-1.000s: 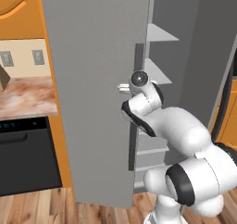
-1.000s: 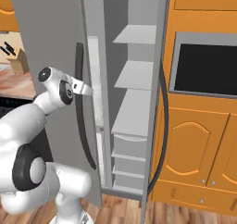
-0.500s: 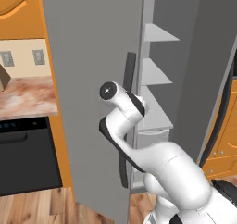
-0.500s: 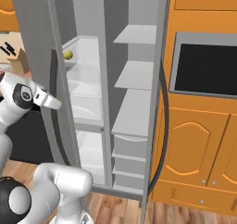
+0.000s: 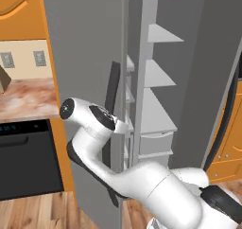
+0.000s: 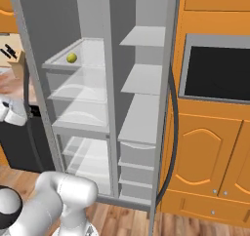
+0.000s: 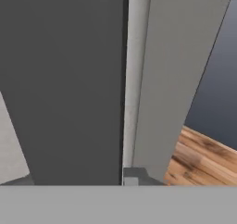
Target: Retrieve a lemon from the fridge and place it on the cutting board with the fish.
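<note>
The fridge (image 6: 111, 59) stands with its left door (image 5: 80, 57) swung wide open. A small yellow-green lemon (image 6: 72, 58) lies on the upper clear shelf of the left compartment. My gripper (image 6: 29, 114) sits at the far left against that door's long dark handle (image 6: 30, 132), shut on it. In the left base view my arm bends round the door's edge beside the handle (image 5: 113, 86). The hand view looks close along the grey door edge (image 7: 171, 79). The cutting board and the fish are out of view.
A black dishwasher (image 5: 23, 162) sits under a marble counter (image 5: 23, 98) left of the fridge. A knife block (image 6: 14, 59) stands on that counter. Right of the fridge are a black wall oven (image 6: 217, 74) and orange cabinets (image 6: 205, 152). Wooden floor (image 7: 199, 158) lies below.
The left fridge door has swung much further open with my hand on its handle. My arm has swept left, and the lemon's shelf now shows fully.
</note>
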Tool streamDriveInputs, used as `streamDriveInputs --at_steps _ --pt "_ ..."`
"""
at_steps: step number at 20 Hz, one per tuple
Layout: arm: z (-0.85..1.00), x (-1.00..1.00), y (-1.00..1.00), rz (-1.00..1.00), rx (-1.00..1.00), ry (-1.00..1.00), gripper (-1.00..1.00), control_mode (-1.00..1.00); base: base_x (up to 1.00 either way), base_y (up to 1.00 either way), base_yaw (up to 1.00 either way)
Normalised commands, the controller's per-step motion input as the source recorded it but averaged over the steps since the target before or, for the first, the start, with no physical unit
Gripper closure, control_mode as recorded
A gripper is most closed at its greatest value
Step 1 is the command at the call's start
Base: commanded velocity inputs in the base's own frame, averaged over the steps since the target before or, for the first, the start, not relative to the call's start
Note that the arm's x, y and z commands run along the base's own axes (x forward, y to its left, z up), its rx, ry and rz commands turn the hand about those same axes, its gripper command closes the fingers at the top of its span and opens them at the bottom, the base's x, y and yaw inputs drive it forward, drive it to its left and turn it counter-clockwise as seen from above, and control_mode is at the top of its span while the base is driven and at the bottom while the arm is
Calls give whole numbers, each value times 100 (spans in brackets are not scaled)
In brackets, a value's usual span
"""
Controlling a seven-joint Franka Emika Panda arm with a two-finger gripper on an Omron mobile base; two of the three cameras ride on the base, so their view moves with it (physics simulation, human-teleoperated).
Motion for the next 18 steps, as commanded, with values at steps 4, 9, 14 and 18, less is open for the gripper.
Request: streamDriveInputs --at_steps 4,9,14,18 --pt "-6 0 52 -15 0 1 100 -100 0 0 0" --pt "-1 0 56 -14 0 0 -100 -100 0 0 0" --pt "0 0 9 -1 0 0 -100 -100 0 0 0" --pt "0 0 18 0 -2 1 -100 -100 0 0 0"
